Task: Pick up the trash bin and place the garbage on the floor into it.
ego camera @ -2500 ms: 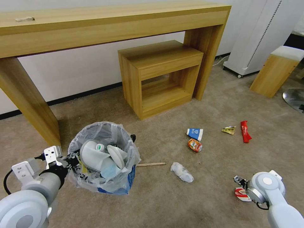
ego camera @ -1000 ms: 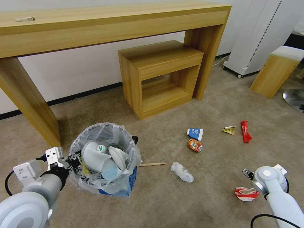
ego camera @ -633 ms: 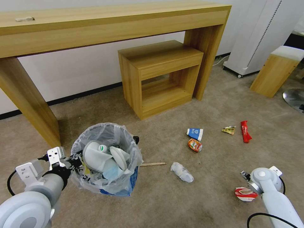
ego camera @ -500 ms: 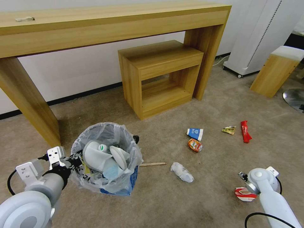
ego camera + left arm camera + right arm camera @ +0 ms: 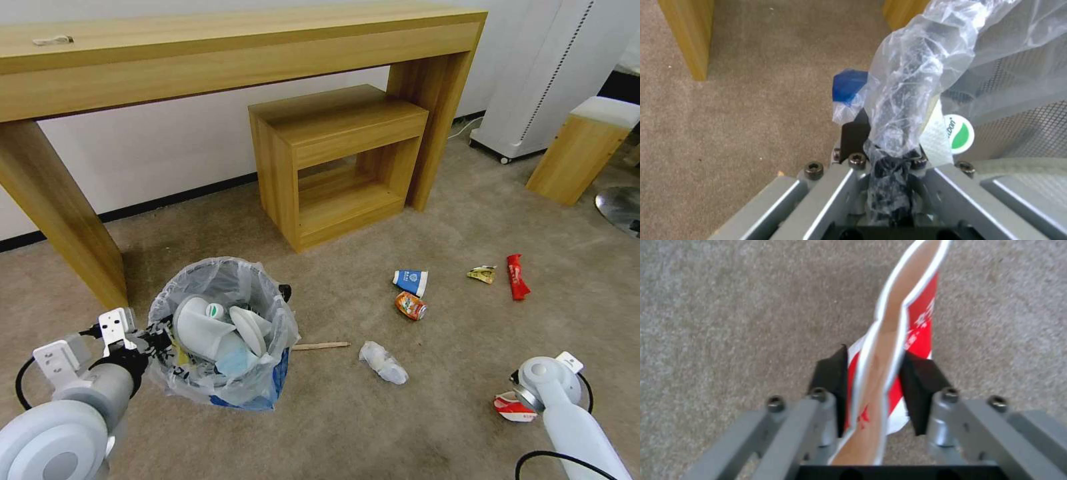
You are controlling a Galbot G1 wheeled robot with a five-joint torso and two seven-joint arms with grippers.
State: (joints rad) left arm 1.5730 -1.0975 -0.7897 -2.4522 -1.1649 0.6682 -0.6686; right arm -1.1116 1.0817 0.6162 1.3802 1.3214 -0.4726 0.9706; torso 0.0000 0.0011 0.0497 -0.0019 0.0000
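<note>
Down on the beige short-pile carpet (image 5: 347, 427), the small round dark trash bin (image 5: 223, 333) lined with a crinkled clear plastic bag stood at the near left, just in front of the leg of the long wooden console table (image 5: 60, 220), with blue plastic showing at its lower part. It was already heaped with two white slippers (image 5: 220, 330). The left gripper (image 5: 882, 146) was pinched on the bin's bag-wrapped rim on its left side, the crumpled film bunched between the dark pads. At the near right, the right gripper (image 5: 876, 386) pointed down at the floor with its black pads pressed against both faces of a flattened red-and-white paper cup (image 5: 893, 350), squeezing it thin; in the head view that cup (image 5: 512, 407) lay just left of the wrist. Farther out on the carpet lay a white tissue wad (image 5: 383, 362), a thin wooden stick (image 5: 320, 346) touching the bin's right side, a crushed orange can (image 5: 410, 305) just beside a blue-and-white paper cup (image 5: 411, 281), and, well to the right, a yellow wrapper (image 5: 482, 274) near a red wrapper (image 5: 515, 276). A small wooden side table (image 5: 337, 160) sat under the console.
</note>
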